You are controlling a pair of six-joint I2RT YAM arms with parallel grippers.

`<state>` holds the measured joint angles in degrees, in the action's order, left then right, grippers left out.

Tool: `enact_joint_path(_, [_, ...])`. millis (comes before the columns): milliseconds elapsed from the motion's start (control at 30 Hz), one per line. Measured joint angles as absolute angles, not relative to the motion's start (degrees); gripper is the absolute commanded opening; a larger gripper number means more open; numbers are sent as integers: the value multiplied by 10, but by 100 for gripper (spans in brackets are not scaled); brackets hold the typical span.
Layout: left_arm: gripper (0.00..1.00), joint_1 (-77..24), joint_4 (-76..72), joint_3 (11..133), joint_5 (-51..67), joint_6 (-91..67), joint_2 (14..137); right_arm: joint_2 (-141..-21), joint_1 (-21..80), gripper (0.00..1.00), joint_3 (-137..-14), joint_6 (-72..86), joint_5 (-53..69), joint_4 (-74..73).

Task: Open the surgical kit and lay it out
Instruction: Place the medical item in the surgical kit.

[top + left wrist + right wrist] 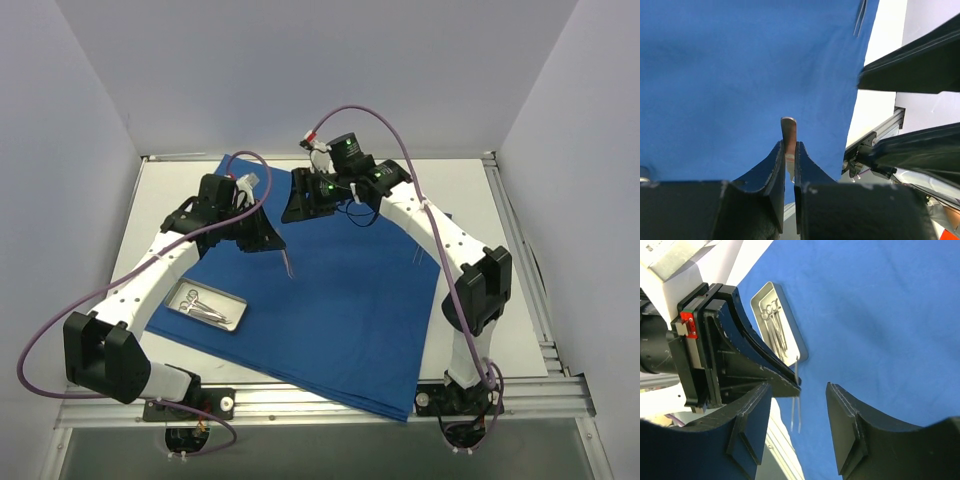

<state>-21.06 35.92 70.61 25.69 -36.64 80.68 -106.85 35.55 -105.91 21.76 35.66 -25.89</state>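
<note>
The white table (180, 178) carries the spread blue drape (350, 320), with the tray (210, 308) of instruments at its left. The left gripper (275, 245), jaws clamped on tweezers (287, 264), hangs them over mid-drape, long axis steep and tips down. The right gripper (293, 212) hovers just beside, jaws apart.

The drape (350, 300) is royal blue, tray (228, 304) and tweezers (288, 264) silver, table (170, 200) white.
</note>
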Motion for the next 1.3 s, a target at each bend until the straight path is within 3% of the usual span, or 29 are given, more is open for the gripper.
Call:
enact_joint_path(367, [2,-213,355,718,258,-366,807,-1105,386,37,-1081,225,335,-277])
enact_joint_path(1033, [2,-217,348,718,277,-368,801,-1120,399,36,-1104,225,313,-281])
enact_joint_path(1200, [2,-217,346,718,277,-369,801,-1135,404,25,-1108,223,313,-282])
enact_joint_path(1300, [2,-217,346,718,276,-369,803,-1140,406,12,-1108,223,318,-281])
